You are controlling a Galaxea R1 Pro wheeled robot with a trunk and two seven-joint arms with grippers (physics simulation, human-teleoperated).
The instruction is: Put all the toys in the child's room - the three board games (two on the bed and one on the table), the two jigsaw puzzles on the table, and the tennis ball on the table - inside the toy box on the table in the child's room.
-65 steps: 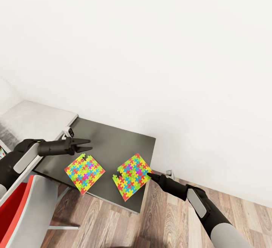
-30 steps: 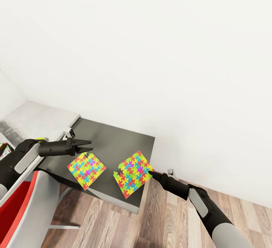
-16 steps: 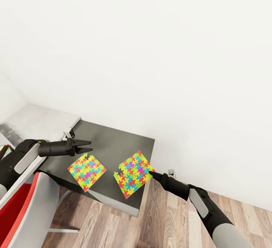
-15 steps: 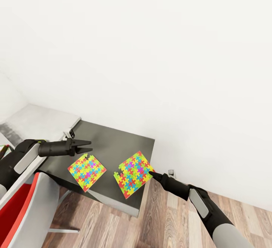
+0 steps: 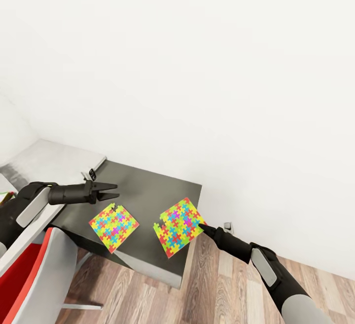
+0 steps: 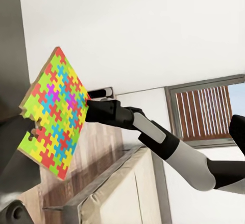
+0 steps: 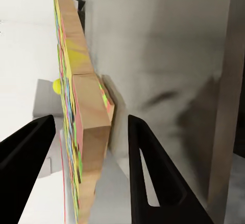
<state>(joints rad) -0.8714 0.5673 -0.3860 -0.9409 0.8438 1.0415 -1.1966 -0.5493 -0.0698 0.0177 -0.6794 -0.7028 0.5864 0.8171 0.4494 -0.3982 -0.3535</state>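
Two jigsaw puzzles lie on the dark surface (image 5: pixel 148 186): left puzzle (image 5: pixel 113 220) and right puzzle (image 5: pixel 180 225), apart; right puzzle overhangs the surface's edge nearest the right tool (image 5: pixel 202 226); its fingers stand wide, straddling that puzzle's raised edge (image 7: pixel 84 127); not clamped. Left tool (image 5: pixel 112 191) hovers just beyond the left puzzle's far corner, fingers wide apart, empty. Judgement: puzzle is a thin, stiff, light slab; best pinched at the overhanging edge; may slide.

A plain white wall (image 5: pixel 197 67) rises behind brown wood-plank flooring (image 5: pixel 217 294). A red-seated chair with a grey frame (image 5: pixel 29 274) stands nearby. A brown-slatted window (image 6: pixel 204 109) shows beyond.
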